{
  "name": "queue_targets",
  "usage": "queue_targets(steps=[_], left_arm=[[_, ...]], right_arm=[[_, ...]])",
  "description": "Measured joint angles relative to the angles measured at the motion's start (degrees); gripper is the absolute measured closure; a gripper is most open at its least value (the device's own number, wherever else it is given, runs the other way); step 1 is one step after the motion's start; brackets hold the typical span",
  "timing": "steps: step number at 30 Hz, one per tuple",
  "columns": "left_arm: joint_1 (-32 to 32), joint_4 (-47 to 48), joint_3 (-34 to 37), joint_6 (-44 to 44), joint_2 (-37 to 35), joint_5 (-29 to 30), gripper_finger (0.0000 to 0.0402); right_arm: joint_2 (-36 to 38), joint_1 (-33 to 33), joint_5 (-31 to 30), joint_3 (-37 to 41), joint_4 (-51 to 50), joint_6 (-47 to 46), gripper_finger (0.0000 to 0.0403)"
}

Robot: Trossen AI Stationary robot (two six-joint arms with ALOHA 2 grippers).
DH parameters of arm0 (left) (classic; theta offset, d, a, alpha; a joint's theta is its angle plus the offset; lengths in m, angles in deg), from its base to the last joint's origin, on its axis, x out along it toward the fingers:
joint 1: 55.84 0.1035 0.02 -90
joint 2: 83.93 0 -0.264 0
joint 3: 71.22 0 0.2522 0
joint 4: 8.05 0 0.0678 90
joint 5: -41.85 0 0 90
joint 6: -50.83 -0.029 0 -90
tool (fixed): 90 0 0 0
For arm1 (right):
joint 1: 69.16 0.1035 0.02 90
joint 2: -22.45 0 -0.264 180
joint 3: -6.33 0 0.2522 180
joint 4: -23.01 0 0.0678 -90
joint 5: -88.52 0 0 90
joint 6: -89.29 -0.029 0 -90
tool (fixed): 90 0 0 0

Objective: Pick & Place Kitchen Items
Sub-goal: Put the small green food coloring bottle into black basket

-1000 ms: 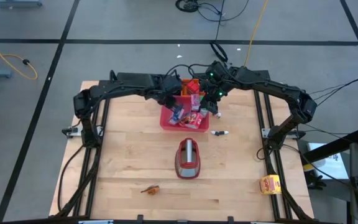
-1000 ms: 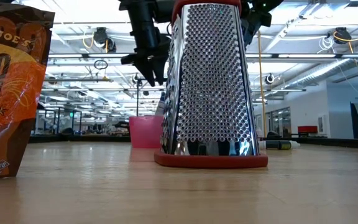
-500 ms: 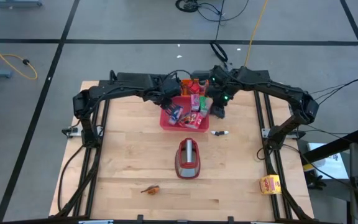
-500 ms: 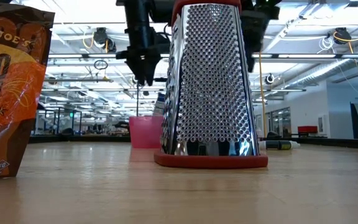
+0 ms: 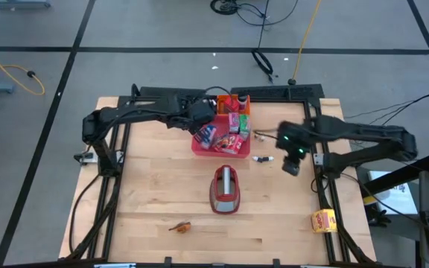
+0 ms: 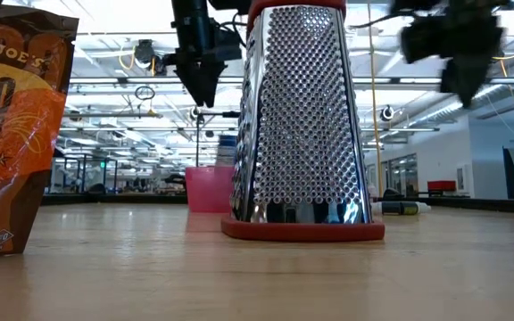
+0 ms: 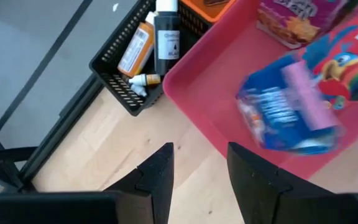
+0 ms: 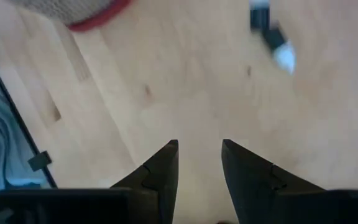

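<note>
Your pink tray already holds most of the little cartons. One tiny bottle lies on the table just beside the tray, and an orange piece lies far off. Left gripper hangs by the tray's edge, right gripper near the bottle; both have fingers apart, holding nothing.

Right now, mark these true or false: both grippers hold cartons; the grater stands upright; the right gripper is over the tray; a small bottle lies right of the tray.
1. Both grippers hold cartons: false. The left gripper and right gripper are empty.
2. The grater stands upright: true.
3. The right gripper is over the tray: false. It hangs over bare wood, right of it.
4. A small bottle lies right of the tray: true.
</note>
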Motion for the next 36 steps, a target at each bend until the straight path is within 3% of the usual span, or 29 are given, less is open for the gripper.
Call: queue_targets(steps=[5, 9, 16, 22, 36], left_arm=[[-1.53, -0.71, 0.01, 0.01, -0.64, 0.9, 0.0252], [-2.27, -1.71, 0.01, 0.0, -0.57, 0.91, 0.0252], [-3.57, -1.62, 0.01, -0.11, -0.59, 0.89, 0.0252], [-4.45, -1.53, 0.01, -1.43, -0.58, 2.54, 0.0252], [-5.83, 0.36, 0.01, -1.74, -0.57, 3.33, 0.0252]], right_arm=[[9.4, 6.6, -4.25, 7.59, 5.26, -10.2, 0.0289], [10.91, 8.97, -8.51, 12.76, 16.2, -6.19, 0.0289], [6.68, 8.04, -14.71, 20.61, 29.42, 6.78, 0.0289], [2.54, 6.15, -23.37, 22.48, 31.74, 13.38, 0.0288], [-4.11, 3.25, -23.63, 22.48, 35.43, 20.36, 0.0261]])
